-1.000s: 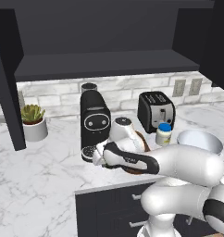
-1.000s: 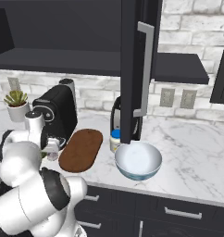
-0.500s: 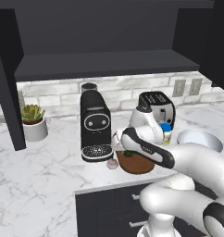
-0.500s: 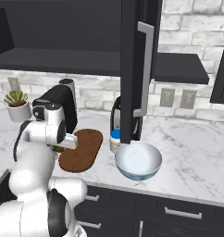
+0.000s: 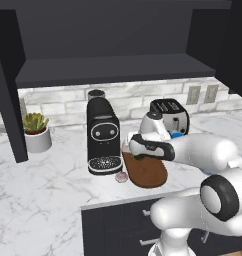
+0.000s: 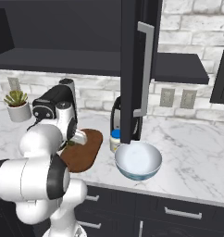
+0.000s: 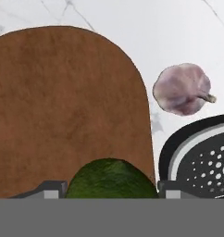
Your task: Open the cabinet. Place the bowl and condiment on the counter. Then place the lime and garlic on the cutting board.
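Cabinet (image 6: 137,69) doors open; bowl (image 6: 138,160) and condiment (image 6: 115,139) both out on the tabletop (image 6: 197,152), well off to one side of my gripper (image 7: 112,192). So I judge the lime step is in hand.

Gripper clamped on the lime (image 7: 112,180), which sits between my two fingertips (image 7: 49,190). Cutting board (image 7: 67,106) lies directly beneath and ahead of the gripper; whether the lime touches the wood yet, cannot tell.

Next move, as I read it: lower until the lime rests on the board, then spread the jaws gently, since a round fruit may roll.

Garlic (image 7: 182,89) lies on the tabletop just past the board's edge, ahead and to one side of the gripper, beside the coffee machine (image 5: 103,137) base. That is the following pick.
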Robot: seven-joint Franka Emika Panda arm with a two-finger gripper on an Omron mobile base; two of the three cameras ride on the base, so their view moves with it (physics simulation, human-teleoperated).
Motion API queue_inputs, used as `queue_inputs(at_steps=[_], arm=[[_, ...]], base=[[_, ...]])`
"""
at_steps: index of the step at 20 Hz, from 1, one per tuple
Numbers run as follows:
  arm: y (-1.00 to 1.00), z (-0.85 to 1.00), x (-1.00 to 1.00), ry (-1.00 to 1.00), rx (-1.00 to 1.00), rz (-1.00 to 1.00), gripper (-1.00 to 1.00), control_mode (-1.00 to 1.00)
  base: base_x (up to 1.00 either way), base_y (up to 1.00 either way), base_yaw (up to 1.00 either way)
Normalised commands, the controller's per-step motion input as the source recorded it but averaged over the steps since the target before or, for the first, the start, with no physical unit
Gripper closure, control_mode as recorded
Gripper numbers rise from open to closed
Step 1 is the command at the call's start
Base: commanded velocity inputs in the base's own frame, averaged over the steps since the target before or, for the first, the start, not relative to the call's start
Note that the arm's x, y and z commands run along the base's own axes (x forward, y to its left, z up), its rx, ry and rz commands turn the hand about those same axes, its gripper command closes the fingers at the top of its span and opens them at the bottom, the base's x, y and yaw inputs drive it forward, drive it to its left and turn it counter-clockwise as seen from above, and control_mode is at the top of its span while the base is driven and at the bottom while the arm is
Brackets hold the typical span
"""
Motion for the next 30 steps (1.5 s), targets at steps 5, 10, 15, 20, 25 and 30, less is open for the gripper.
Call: queue_inputs(at_steps=[5, 10, 15, 20, 25, 30], arm=[[-0.15, -0.21, 0.51, 0.00, -0.06, -0.11, 1.00, -1.00], [-0.40, -0.20, 0.05, 0.00, -0.02, -0.05, -1.00, -1.00], [-0.08, -0.01, 0.00, 0.00, 0.00, 0.00, -1.00, -1.00], [0.00, 0.09, -0.28, -0.02, 0.00, 0.01, -1.00, -1.00], [0.01, 0.43, -0.93, -0.11, 0.00, 0.05, -1.00, -1.00], [0.18, 0.24, -1.00, -0.06, 0.00, 0.13, -1.00, -1.00]], base=[[0.00, 0.00, 0.00], [0.00, 0.00, 0.00], [0.00, 0.00, 0.00], [0.00, 0.00, 0.00], [0.00, 0.00, 0.00], [0.00, 0.00, 0.00]])
